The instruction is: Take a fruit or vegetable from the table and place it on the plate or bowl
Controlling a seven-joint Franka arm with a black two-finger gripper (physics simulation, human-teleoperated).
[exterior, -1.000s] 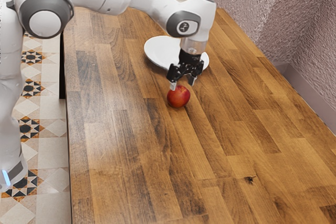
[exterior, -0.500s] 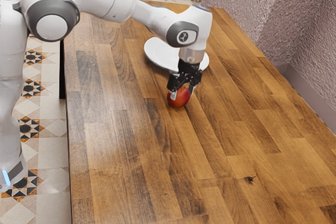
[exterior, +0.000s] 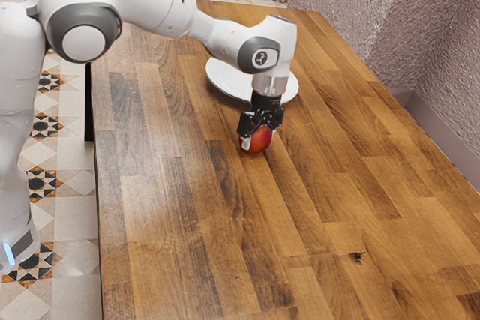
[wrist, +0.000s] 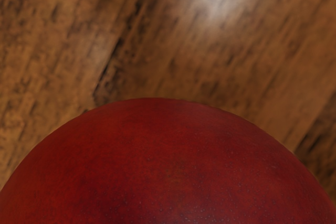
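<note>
The end effector has come down over the apple

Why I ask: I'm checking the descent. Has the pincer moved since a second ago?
Yes. The pincer has come down from beside the plate rim, over the apple.

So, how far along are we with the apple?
Done: the pincer is down over the apple. In hand: the grasp, with the apple resting on the table, not lifted yet. Left: lifting it and carrying it to the white plate just beyond, which has nothing visible on it.
</note>
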